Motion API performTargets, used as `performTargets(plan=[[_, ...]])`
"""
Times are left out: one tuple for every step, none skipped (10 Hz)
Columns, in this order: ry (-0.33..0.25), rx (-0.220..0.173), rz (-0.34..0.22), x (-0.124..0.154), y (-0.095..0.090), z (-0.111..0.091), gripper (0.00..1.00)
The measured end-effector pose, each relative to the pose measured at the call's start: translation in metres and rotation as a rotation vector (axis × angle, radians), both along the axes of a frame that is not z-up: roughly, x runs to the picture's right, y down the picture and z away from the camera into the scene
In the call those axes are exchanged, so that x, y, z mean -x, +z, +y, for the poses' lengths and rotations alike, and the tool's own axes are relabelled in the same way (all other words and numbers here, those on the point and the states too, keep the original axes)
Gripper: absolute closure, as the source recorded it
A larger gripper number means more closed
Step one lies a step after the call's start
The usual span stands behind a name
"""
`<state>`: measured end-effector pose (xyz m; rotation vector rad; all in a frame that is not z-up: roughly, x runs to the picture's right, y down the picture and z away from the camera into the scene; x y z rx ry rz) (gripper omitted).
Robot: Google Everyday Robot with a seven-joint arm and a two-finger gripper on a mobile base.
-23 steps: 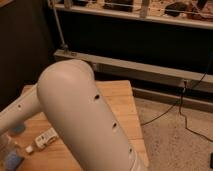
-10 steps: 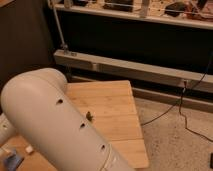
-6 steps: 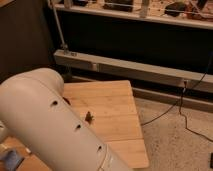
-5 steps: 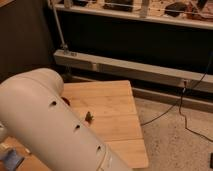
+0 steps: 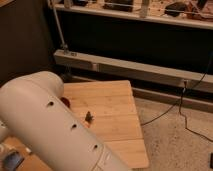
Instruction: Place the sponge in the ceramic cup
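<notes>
My white arm (image 5: 55, 130) fills the lower left of the camera view and covers most of the near table. The gripper is hidden behind it, somewhere low on the left. At the bottom left corner a small bluish squarish thing with a paler edge, probably the sponge (image 5: 12, 160), lies on the wood. The ceramic cup is hidden or out of view.
The light wooden table (image 5: 112, 107) ends in edges at the right and front, with speckled floor beyond. A small dark object (image 5: 89, 116) stands mid-table. A red sliver (image 5: 65, 102) peeks out beside the arm. A dark shelf unit and cables (image 5: 185, 107) lie behind.
The arm has swung left and lower across the view, now covering the white tube and the near left of the table. Over the last second it has barely shifted.
</notes>
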<state>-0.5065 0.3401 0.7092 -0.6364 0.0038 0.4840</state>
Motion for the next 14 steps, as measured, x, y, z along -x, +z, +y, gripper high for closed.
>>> performTargets(plan=[[-0.011,0.021,-0.004,0.001,0.001,-0.001,0.49],[-0.013,0.03,-0.009,0.003,0.001,-0.002,0.57],[-0.013,0.033,-0.012,0.006,0.001,-0.005,0.66],[-0.01,0.034,-0.013,0.008,0.002,-0.009,0.77],[-0.01,0.027,-0.009,0.007,0.003,-0.015,0.89],[-0.009,0.021,-0.009,0.008,0.003,-0.019,0.97],[-0.009,0.008,-0.008,0.009,0.001,-0.026,1.0],[-0.005,-0.001,-0.014,0.011,-0.003,-0.032,1.0],[0.003,-0.015,-0.024,0.015,-0.01,-0.045,1.0],[0.012,-0.023,-0.037,0.02,-0.017,-0.054,1.0],[0.021,-0.027,-0.047,0.024,-0.023,-0.062,1.0],[0.036,-0.041,-0.068,0.035,-0.033,-0.08,1.0],[0.041,-0.054,-0.071,0.04,-0.035,-0.09,1.0],[0.046,-0.078,-0.067,0.047,-0.034,-0.104,1.0]])
